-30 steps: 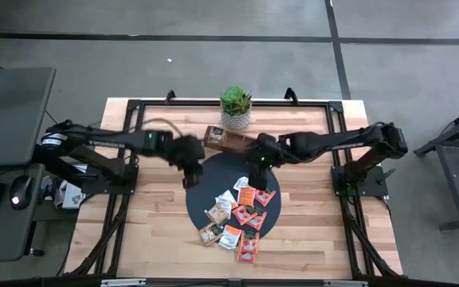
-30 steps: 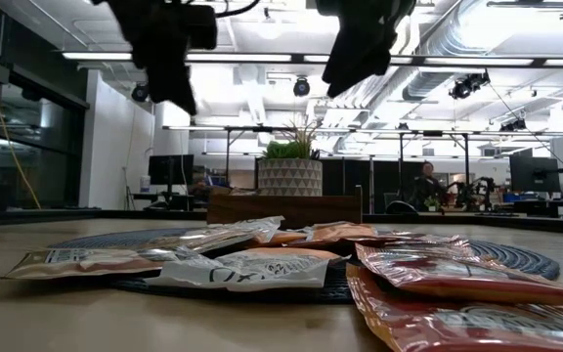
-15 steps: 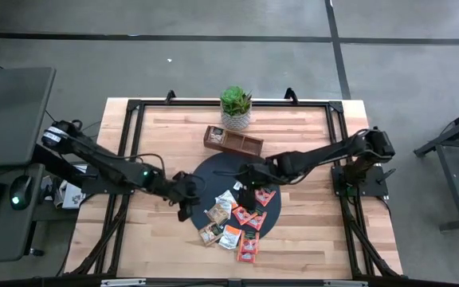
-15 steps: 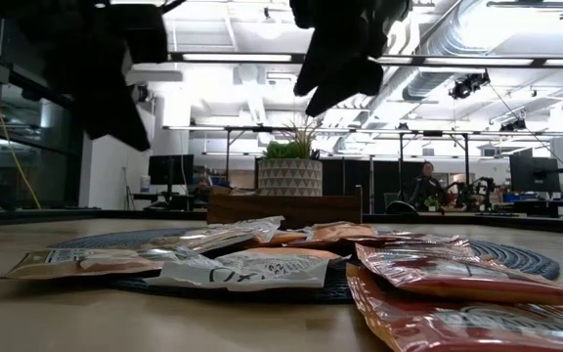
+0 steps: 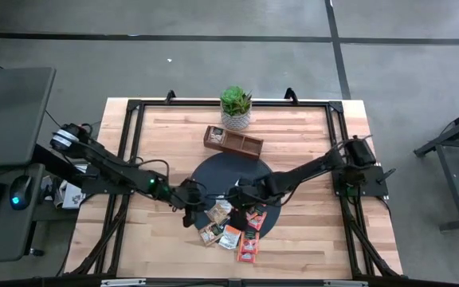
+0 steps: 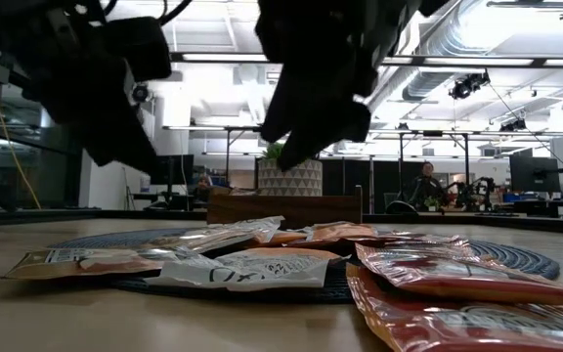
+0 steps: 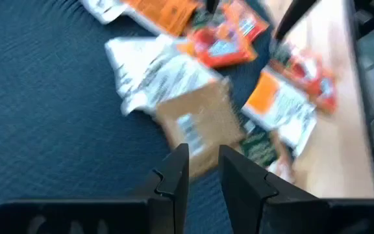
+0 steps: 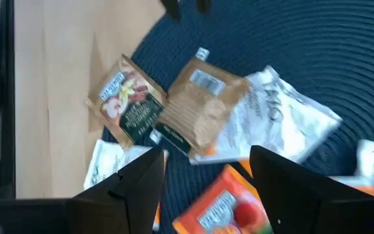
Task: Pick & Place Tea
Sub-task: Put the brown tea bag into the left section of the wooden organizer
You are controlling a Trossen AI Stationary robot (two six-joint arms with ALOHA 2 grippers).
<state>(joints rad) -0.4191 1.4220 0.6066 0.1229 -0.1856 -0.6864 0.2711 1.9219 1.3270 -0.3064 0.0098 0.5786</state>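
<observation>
High view: straight down from well above, taking in the whole wooden surface (image 5: 166, 143), both arms and the floor around.

Low view: level at surface height from the near edge, facing the far room; very close to the tea sachets (image 6: 252, 266), potted plant (image 6: 288, 174) and wooden tray (image 6: 286, 207) behind them.

Left wrist view: steeply down past own fingers (image 7: 174, 172), close over the dark round mat (image 7: 44, 117) and a tan sachet (image 7: 200, 127).

Right wrist view: likewise downward and close, past own fingers (image 8: 138, 179).

Shared by all four: sachets on the mat; same tan sachet (image 8: 203, 107) in both wrist views.
</observation>
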